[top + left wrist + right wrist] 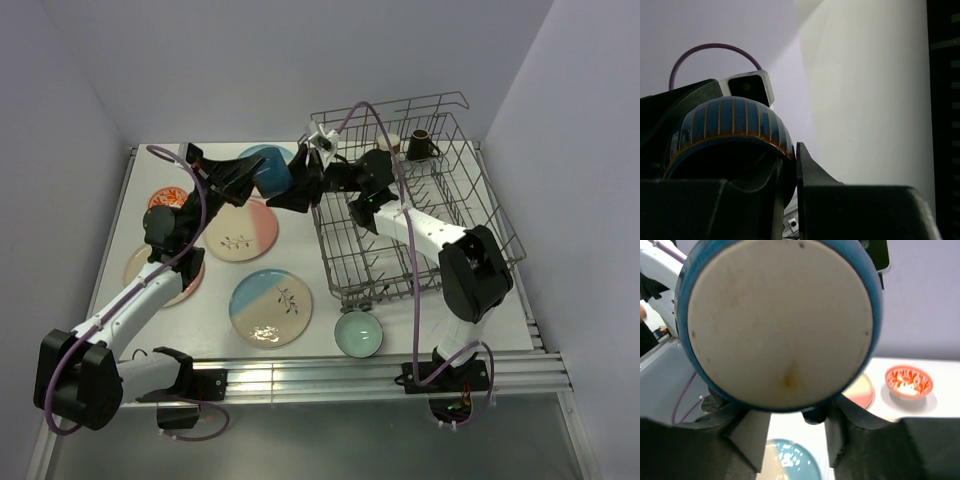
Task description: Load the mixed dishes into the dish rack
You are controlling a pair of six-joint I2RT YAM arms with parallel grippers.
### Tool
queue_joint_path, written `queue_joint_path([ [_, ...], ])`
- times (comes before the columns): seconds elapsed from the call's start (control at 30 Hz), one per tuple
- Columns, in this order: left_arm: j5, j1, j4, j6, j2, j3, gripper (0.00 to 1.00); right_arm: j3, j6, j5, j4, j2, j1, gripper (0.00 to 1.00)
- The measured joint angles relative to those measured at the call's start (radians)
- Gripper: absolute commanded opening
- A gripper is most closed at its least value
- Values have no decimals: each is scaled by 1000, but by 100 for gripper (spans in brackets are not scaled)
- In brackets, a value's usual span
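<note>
The dark-blue mug (270, 168) is held in the air over the table's back, left of the dish rack (470, 215). My left gripper (250, 180) is shut on its rim, one finger inside and one outside, as the left wrist view (788, 157) shows on the striped mug (730, 122). My right gripper (302, 176) reaches across the rack to the mug's other end. In the right wrist view its fingers (752, 435) stand apart just below the mug's cream base (780, 320). A brown mug (420, 145) sits in the rack's far corner.
On the table lie a pink-and-cream plate (240, 230), a blue-and-cream plate (270, 307), a plate (140, 265) partly under my left arm, the orange-red bowl (168, 198) and the pale teal bowl (357, 333) by the rack's near corner.
</note>
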Motion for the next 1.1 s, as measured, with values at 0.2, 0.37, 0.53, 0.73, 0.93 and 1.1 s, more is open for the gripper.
queue_joint_path([
  [0.2,-5,-8,69,-30,-3,-3,0,0,59,18,121,7,-4,21],
  [0.37,-11,-11,94,-45,-4,-16,0,-2,68,3,144,7,-4,0],
  [0.53,-16,-11,106,-49,-13,-35,15,-8,73,1,145,7,-3,0],
  [0.73,-33,-6,85,-24,-21,-72,57,-21,95,4,134,5,-2,0],
  [0.93,-35,-3,56,-16,-33,-94,62,-21,63,9,8,-11,-19,0],
  [1.1,-35,12,31,-12,-43,-100,63,-19,-13,19,-171,-36,-38,0],
])
